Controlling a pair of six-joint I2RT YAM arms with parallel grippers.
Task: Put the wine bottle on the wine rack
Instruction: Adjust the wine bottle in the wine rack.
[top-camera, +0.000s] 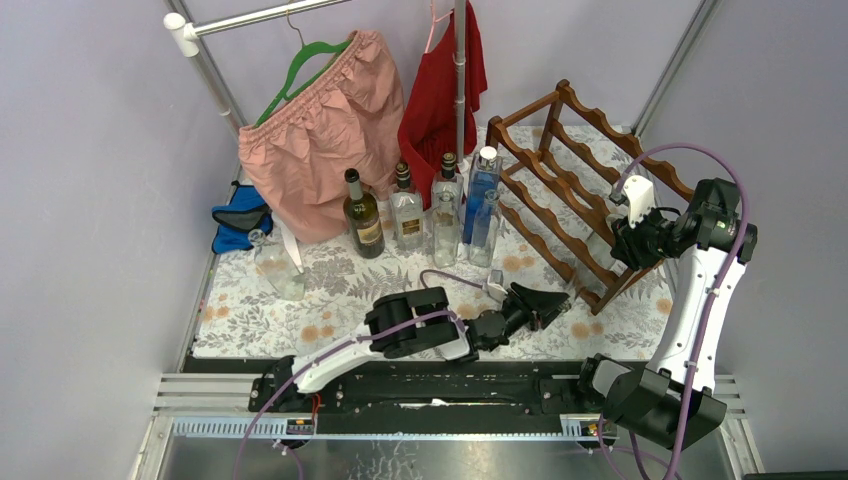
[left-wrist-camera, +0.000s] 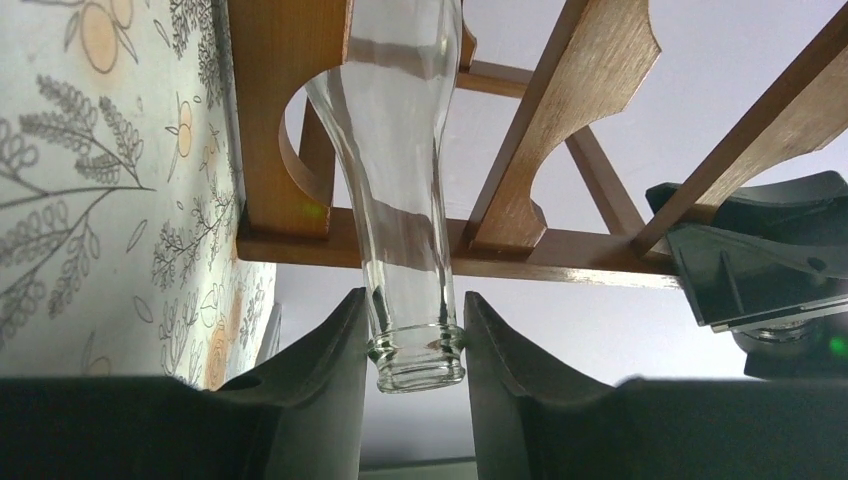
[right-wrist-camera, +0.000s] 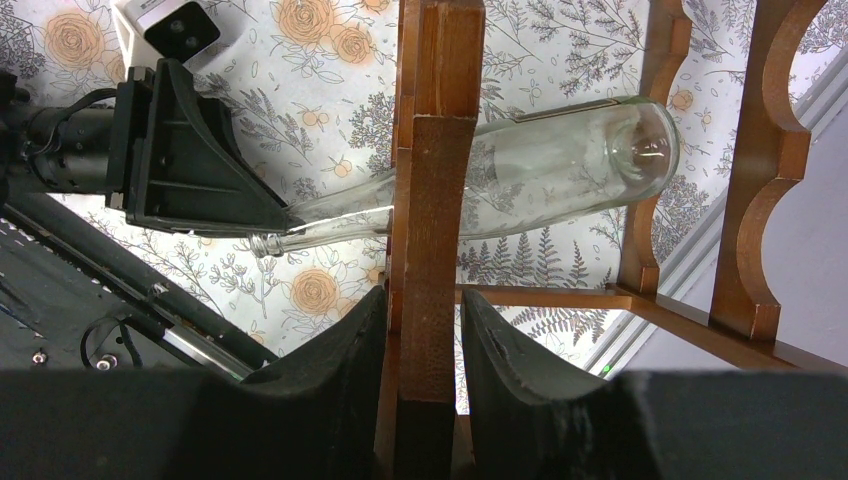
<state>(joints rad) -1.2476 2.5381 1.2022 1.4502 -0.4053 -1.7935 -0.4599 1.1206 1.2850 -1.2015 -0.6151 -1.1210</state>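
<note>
The bottle runs off the top edge of the left wrist view; in the right wrist view a post of the rack hides its middle; from above it is too small to tell.

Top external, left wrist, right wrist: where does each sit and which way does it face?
Top external: above, behind the bases, looking down at the table; both arms show.
Left wrist: on the left gripper, facing along the bottle it holds by the neck.
Right wrist: on the right gripper, facing its grip on the rack.
Shared: both wrist views show bottle and rack.
</note>
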